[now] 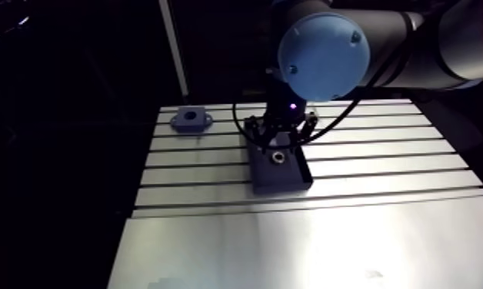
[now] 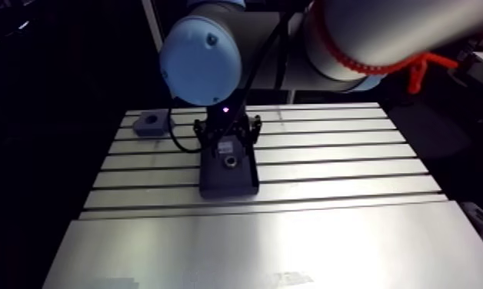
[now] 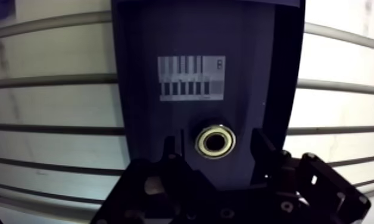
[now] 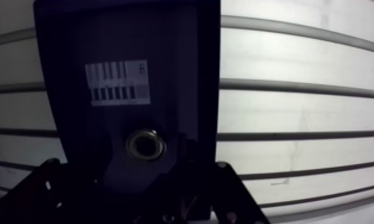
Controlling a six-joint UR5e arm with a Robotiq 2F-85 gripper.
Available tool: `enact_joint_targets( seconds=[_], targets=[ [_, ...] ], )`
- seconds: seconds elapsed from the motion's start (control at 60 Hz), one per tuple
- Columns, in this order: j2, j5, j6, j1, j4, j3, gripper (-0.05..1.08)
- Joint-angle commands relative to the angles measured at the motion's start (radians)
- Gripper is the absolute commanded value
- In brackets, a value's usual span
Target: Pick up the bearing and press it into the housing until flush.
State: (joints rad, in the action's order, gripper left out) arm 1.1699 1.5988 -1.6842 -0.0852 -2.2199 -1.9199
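Note:
The bearing [image 3: 215,141], a small metal ring, lies in a dark rectangular tray [image 3: 142,89] that carries a white barred label [image 3: 191,78]. My gripper [image 3: 216,159] hangs low over the tray and is open. One of its fingers [image 3: 173,156] stands on each side of the bearing, with a small gap to the ring on both sides. In the arm view the gripper [image 1: 278,144] sits over the tray's far half, with the bearing [image 1: 276,159] just below it. The housing [image 1: 191,119], a grey-blue block with a round hole, rests near the table's far left corner, well apart from the gripper.
The tray [image 2: 228,175] lies across the slotted table [image 1: 383,165] near its middle. A smooth metal sheet [image 1: 306,246] covers the table's near part. Bare slotted surface stretches between tray and housing [image 2: 153,121].

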Motion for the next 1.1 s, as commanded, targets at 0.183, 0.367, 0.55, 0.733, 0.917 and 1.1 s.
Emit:
enact_joint_targets(
  seconds=[0.183, 0.367, 0.55, 0.733, 0.917, 1.1],
  targets=[
    [-0.01, -0.004, -0.001, 0.001, -0.01, -0.001, 0.34],
    [-0.011, -0.004, -0.001, 0.001, -0.01, -0.001, 0.35],
    [-0.014, -0.004, -0.001, 0.001, -0.01, -0.004, 0.37],
    [-0.016, -0.006, -0.001, 0.001, -0.01, -0.006, 0.38],
    [-0.014, -0.006, -0.001, 0.001, -0.01, -0.008, 0.4],
    [-0.014, -0.009, -0.001, -0.001, -0.01, -0.009, 0.42]
  ],
)
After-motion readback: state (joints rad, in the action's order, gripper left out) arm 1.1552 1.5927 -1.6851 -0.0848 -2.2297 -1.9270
